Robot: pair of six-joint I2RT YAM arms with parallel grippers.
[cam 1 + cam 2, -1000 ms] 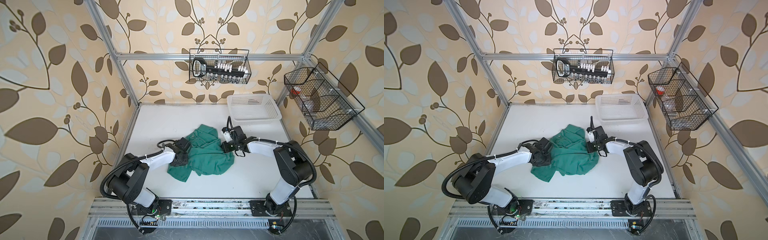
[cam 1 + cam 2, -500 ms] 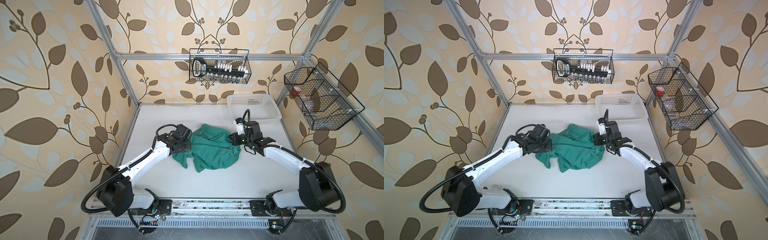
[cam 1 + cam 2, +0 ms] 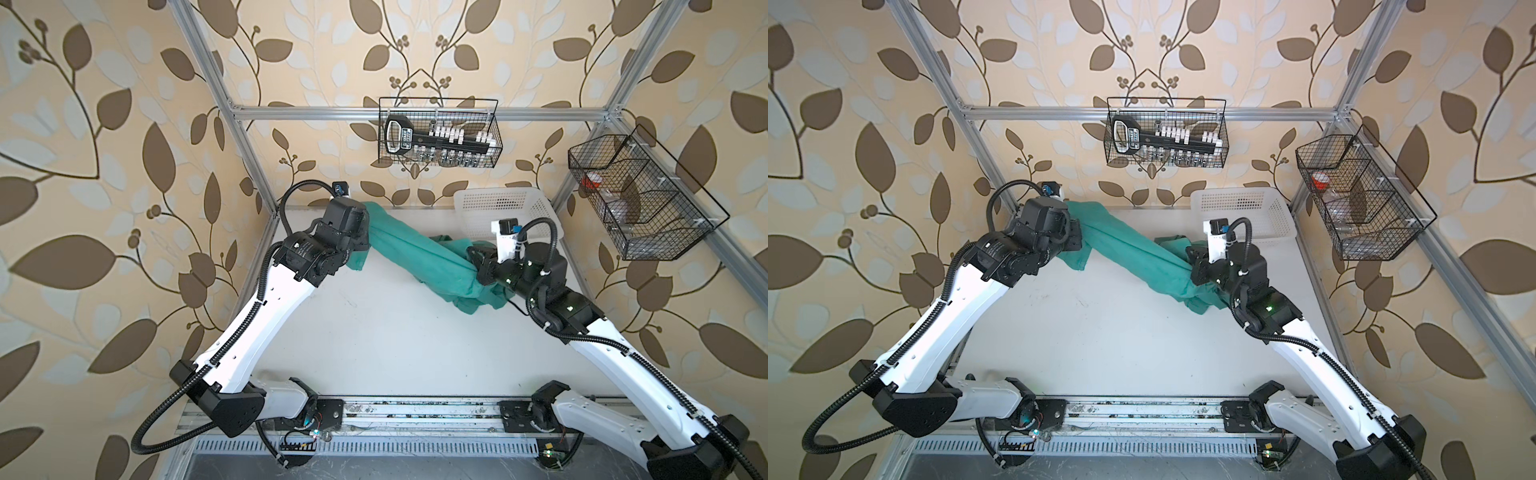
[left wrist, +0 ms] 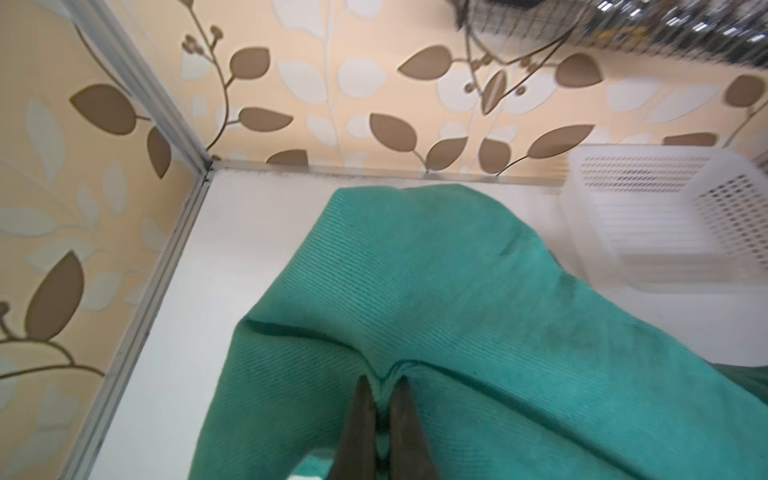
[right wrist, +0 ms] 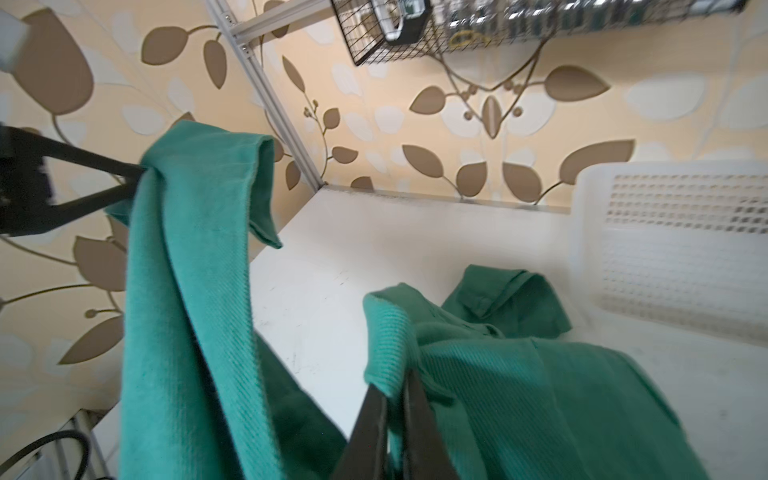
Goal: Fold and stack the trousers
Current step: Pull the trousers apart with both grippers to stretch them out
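In both top views the trousers (image 3: 415, 253) stretch from left gripper (image 3: 365, 239) to right gripper (image 3: 478, 266) (slack bunched under the latter); left wrist view, jaws pinched on a fold; right wrist view, jaws clamped on a hem.

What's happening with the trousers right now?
The teal trousers are held up over the table at two places. The left pincer is shut on a fold of cloth near the far left corner; the right pincer is shut on another bunch in front of the white basket. The cloth stretches as a band between them, with loose ends drooping on the right. Nothing is folded yet.
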